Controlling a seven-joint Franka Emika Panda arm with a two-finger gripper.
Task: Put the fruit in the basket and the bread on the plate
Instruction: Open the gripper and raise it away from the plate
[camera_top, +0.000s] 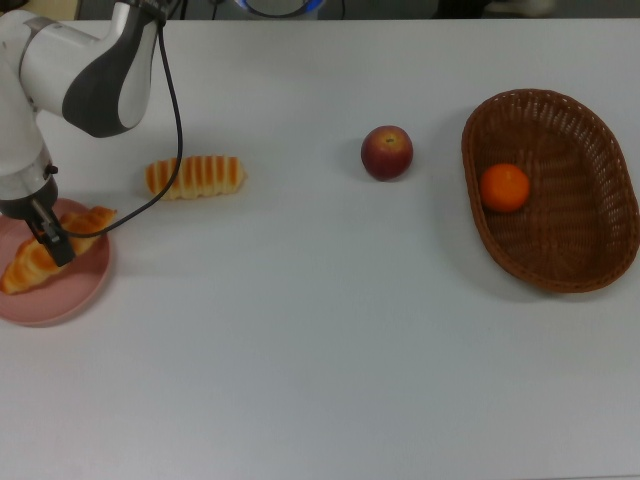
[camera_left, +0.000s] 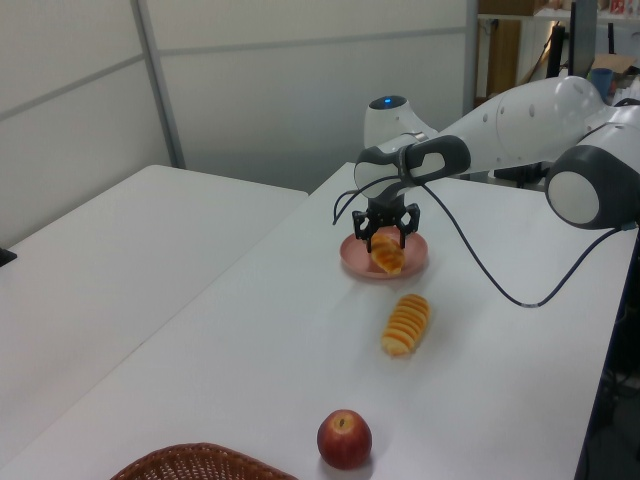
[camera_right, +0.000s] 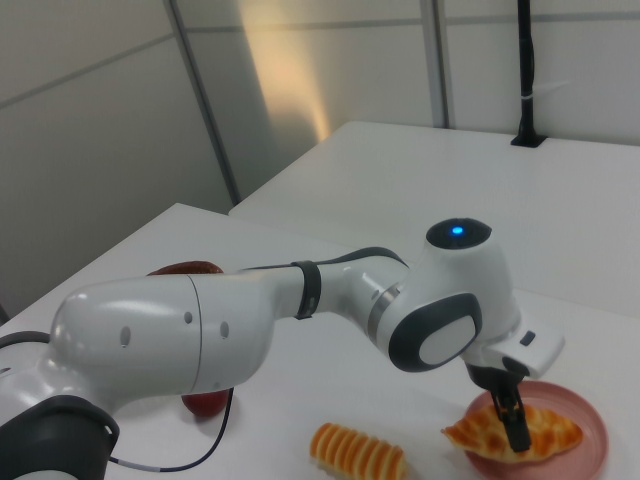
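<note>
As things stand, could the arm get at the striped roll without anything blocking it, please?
Probably yes. The striped roll lies alone on open table, just beside the plate where the claw is; nothing stands between them.

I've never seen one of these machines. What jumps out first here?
The big white arm, bent over the pink plate at the top view's left, its gripper at a croissant lying there. Opposite, at the top view's right, a bright orange sits in the wicker basket.
</note>
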